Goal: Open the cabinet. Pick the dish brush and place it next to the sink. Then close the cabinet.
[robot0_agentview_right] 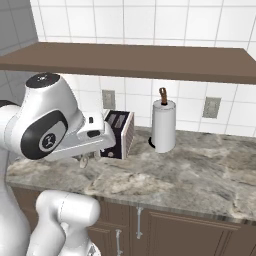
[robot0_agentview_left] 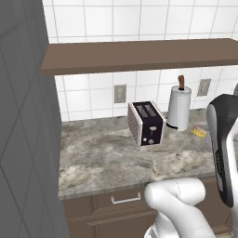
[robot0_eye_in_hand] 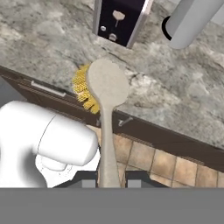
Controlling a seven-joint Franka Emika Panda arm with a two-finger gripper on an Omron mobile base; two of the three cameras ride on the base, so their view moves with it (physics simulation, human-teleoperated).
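Spanning both base views, one grey marbled counter [robot0_agentview_left: 107, 162] runs from the grey wall panel [robot0_agentview_left: 23, 139] on the left along the tiled wall, with one long brown shelf [robot0_agentview_right: 150, 60] hanging above it. Its front edge and middle lie bare, giving me open room there; the standing things keep to the back. I count one toaster [robot0_agentview_left: 146, 123], set at an angle a little out from the wall, and one white paper-towel roll [robot0_agentview_left: 179, 109] on a brown post just beside it at the back edge. Nothing lies right of the roll. Two wall outlets [robot0_agentview_right: 108, 99] sit on the tiles. Below the front edge I see one drawer handle [robot0_agentview_left: 125, 199] and two cabinet door handles [robot0_agentview_right: 139, 222]. My gripper [robot0_eye_in_hand: 110, 178] is closed narrow on the cream handle of the one dish brush [robot0_eye_in_hand: 105, 87], its yellow bristles turned sideways, held in the air over the counter's front edge.
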